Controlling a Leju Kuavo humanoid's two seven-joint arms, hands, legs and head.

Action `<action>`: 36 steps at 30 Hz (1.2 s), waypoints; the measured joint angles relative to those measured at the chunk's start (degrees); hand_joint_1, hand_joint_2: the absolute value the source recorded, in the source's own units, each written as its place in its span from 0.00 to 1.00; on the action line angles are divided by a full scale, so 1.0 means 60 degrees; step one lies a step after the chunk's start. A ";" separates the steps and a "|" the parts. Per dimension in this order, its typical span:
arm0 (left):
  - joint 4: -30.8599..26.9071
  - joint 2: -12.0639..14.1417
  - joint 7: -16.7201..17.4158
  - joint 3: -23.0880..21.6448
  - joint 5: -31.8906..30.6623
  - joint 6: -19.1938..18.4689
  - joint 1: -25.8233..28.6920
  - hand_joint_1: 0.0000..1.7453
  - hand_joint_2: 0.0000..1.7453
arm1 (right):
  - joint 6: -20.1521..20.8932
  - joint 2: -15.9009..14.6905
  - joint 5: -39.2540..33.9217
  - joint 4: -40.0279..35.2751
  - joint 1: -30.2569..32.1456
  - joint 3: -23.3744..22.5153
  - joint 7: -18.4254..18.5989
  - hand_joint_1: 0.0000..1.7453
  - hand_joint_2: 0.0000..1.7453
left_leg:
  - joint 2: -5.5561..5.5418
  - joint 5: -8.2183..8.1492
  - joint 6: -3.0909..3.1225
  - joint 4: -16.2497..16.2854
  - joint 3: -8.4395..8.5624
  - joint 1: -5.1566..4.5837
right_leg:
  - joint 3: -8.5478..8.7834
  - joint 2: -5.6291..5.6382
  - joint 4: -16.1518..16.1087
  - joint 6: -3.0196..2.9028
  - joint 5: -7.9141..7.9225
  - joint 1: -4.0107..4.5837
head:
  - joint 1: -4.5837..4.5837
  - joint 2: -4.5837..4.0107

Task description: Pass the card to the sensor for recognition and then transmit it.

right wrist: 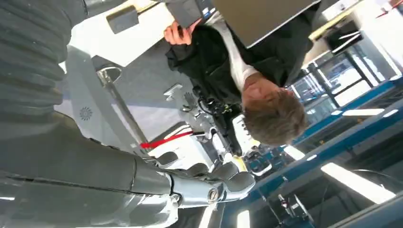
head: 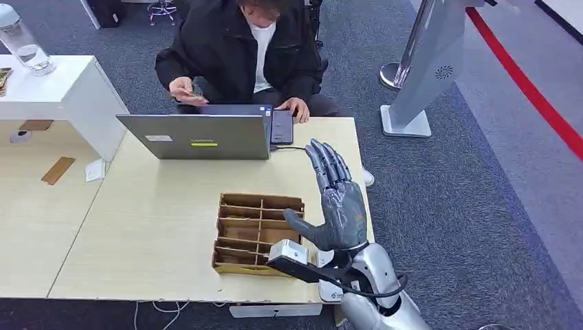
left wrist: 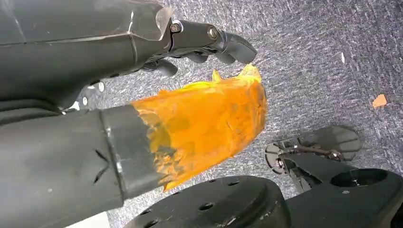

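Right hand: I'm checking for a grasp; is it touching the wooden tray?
Apart. Head view shows the right hand raised, fingers open, beside the wooden tray, holding nothing.

The right hand (head: pixel 337 206) is raised, fingers (head: pixel 324 163) straight and empty, beside the divided tray (head: pixel 258 234) on the tabletop (head: pixel 158 220), facing a laptop (head: pixel 196 136).

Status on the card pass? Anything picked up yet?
Done: nothing visible. The right hand is raised open above the table beside the divided box, holding no card. The left hand hangs over the floor with nothing in it. Left: grab a card, present it to the sensor, then hand it on. I can't make out a card or sensor.
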 joint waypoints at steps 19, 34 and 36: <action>0.0000 -0.0007 0.0033 0.0004 0.0058 0.0011 -0.0002 0.00 0.00 | -0.0365 -0.0259 0.0573 -0.0007 0.0885 0.1072 -0.0692 0.00 1.00 | 0.0001 0.0000 0.0000 0.0000 0.0000 0.0000 | 0.0000 0.0001 0.0000 0.0000 0.0000 0.0000 | 0.0000 0.0000; 0.0000 0.0004 0.0077 0.0000 -0.0029 0.0000 -0.0005 0.00 0.00 | -0.0262 -0.0528 0.1042 0.1027 0.0713 0.1968 -0.0579 0.00 1.00 | 0.0001 0.0000 0.0000 0.0000 -0.0001 0.0001 | 0.0000 0.0001 0.0000 0.0000 0.0000 0.0000 | 0.0000 0.0000; 0.0000 0.0007 0.0077 0.0003 -0.0040 -0.0004 -0.0004 0.00 0.00 | -0.0135 -0.0539 0.1057 0.1179 0.0646 0.2044 -0.0489 0.00 1.00 | 0.0001 0.0000 0.0000 0.0000 -0.0002 0.0001 | 0.0000 0.0001 0.0000 0.0000 0.0000 0.0000 | 0.0000 0.0000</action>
